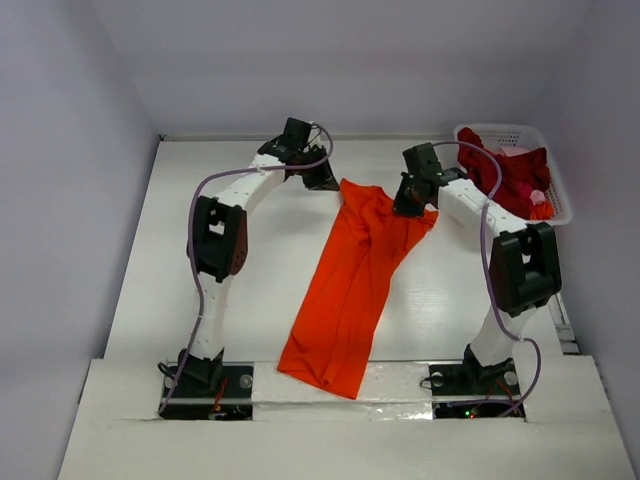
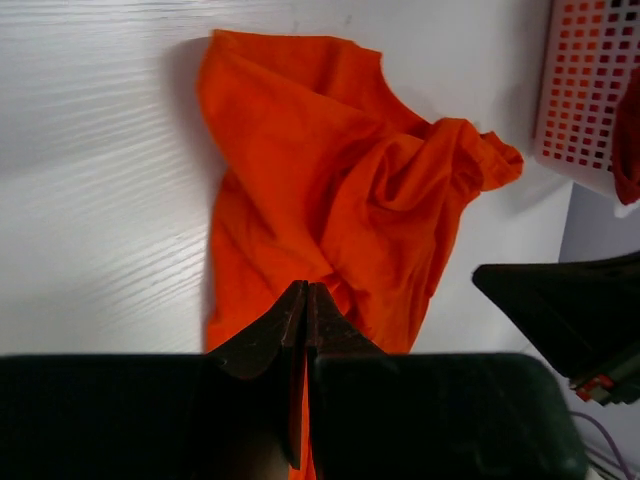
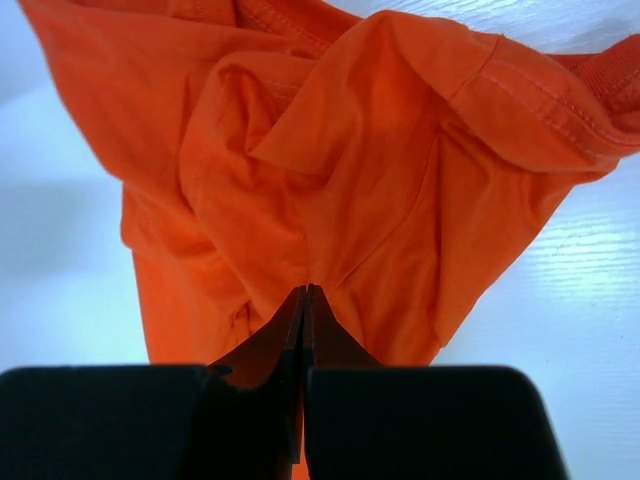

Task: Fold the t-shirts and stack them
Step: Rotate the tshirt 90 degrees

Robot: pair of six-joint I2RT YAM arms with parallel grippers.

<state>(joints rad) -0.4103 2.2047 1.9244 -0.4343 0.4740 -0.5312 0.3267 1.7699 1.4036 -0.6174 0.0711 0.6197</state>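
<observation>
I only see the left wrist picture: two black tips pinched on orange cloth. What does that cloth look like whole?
Observer: From above, the orange t-shirt lies as one long narrow strip, from the far middle of the table to its near edge.
Operator: Is the other pincer busy?
Observer: The right pincer is shut on the same shirt, at a bunched fold.
Operator: And the white lattice at my corner?
Observer: A basket at the table's far right corner, heaped with dark red cloth.

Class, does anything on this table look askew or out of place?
The orange t-shirt lies diagonal and bunched into a narrow strip, not flat. In the white basket, dark red t-shirts are heaped, one drooping over its rim.
</observation>
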